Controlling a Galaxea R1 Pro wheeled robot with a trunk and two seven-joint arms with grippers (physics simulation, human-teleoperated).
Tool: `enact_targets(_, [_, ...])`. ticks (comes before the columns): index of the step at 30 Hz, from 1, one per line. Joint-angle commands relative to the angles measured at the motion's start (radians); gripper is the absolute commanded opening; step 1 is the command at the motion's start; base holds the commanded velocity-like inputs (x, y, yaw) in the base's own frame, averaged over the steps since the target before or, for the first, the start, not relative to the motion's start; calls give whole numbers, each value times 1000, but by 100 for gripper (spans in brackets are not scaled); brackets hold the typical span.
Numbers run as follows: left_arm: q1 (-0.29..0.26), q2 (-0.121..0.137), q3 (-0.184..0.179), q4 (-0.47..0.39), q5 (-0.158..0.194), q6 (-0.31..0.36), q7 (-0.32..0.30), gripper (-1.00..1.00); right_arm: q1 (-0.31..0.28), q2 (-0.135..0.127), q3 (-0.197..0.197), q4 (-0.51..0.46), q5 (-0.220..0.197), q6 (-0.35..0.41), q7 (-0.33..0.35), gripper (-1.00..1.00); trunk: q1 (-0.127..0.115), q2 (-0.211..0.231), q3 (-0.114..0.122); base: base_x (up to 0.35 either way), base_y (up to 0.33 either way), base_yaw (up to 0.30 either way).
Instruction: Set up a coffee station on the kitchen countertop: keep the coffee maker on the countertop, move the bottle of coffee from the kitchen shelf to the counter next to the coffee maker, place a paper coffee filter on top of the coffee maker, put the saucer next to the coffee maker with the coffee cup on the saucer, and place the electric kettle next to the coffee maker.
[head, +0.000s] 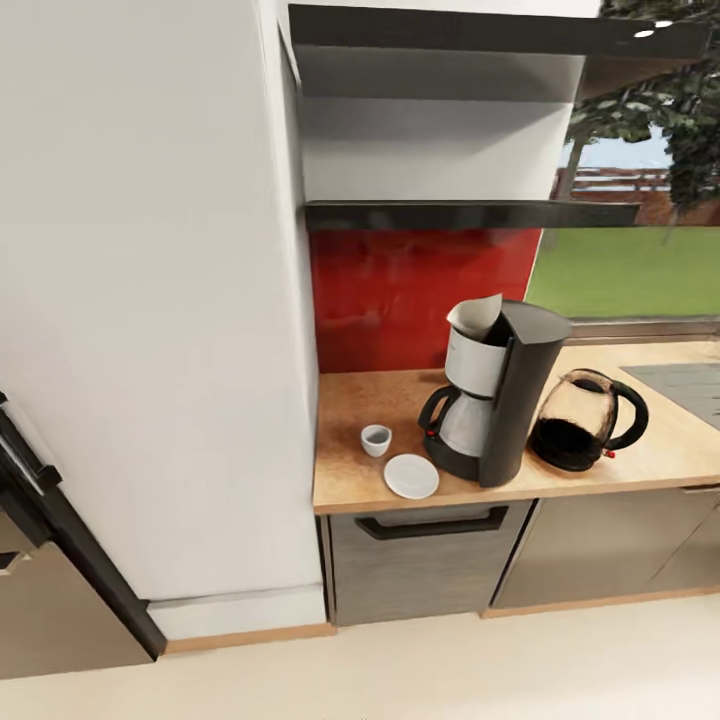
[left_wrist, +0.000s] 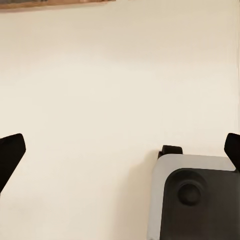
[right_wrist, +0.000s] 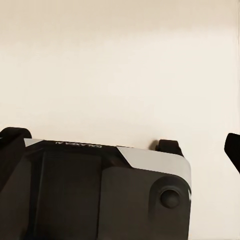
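The coffee maker (head: 497, 405) stands on the kitchen countertop (head: 345, 480) with the paper coffee filter (head: 477, 317) sitting in its top. To its right, close by, is the electric kettle (head: 585, 420). The saucer (head: 411, 476) lies at its left front. The coffee cup (head: 376, 439) stands on the bare counter just behind the saucer, apart from it. The kitchen shelf (head: 470, 214) above carries nothing that I can see, and the bottle of coffee is out of view. My left gripper (left_wrist: 120, 150) and right gripper (right_wrist: 120, 147) are open and empty, pointing down at the cream floor.
A tall white wall panel (head: 150, 300) borders the counter on the left, with a dark appliance front (head: 40, 500) at the lower left. A grey drawer with a black handle (head: 432, 523) sits under the counter. The steel sink (head: 685, 385) is at the right. A thicker shelf (head: 480, 30) hangs higher up.
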Motion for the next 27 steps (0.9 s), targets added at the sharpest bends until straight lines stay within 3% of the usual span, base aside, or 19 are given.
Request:
enact_targets(1, [-1,0,7,1,-11,-4,0,100,-1,0,8,1,-10,2,2,100,1,-2,-2,0,0,-264])
enact_targets(7, [-1,-2,6,1,-12,-4,0,100,-1,0,9,1,-10,1,2,100,1,-2,-2,-93,-42,-158])
enact_targets(21, [-1,-2,5,1,-12,-3,0,100,-1,2,10,1,-7,0,6,100,1,-2,-2,-221,-174,-9])
enact_targets(27, [-1,-2,5,1,-12,-3,0,100,-1,2,9,0,-8,-1,6,100,1,-2,-2,22,-230,0])
